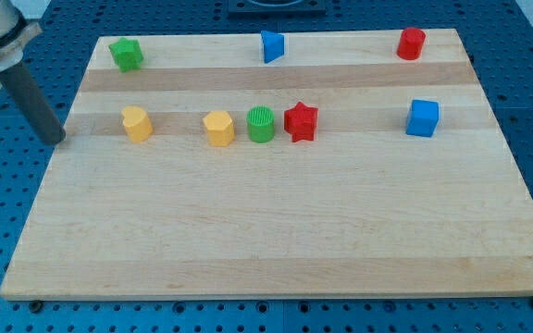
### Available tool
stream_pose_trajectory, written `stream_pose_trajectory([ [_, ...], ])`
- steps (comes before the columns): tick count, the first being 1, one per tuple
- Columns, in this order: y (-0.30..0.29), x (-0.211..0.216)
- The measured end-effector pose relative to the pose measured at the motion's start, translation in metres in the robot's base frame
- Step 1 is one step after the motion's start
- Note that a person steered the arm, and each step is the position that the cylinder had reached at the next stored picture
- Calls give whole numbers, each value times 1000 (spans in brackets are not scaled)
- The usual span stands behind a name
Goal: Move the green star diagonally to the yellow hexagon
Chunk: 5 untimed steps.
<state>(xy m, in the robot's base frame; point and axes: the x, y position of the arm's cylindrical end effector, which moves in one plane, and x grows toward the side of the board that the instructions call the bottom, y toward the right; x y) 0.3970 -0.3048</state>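
The green star (126, 54) lies at the board's top left corner. Two yellow blocks lie below it in the middle row: one (137, 123) at the left and one (218, 128) further right; I cannot tell which is the hexagon. My tip (55, 139) stands at the board's left edge, left of the left yellow block and below-left of the green star, touching neither.
A green cylinder (261, 124) and a red star (300, 121) sit right of the yellow blocks. A blue triangle (272, 45) lies at top centre, a red cylinder (411, 43) at top right, a blue cube (423, 118) at right. The wooden board (276, 231) rests on a blue perforated table.
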Motion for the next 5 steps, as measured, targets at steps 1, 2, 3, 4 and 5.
stream_pose_trajectory([
  [1,0,-68],
  [2,0,-145],
  [3,2,-202],
  [4,24,-189],
  [5,34,-124],
])
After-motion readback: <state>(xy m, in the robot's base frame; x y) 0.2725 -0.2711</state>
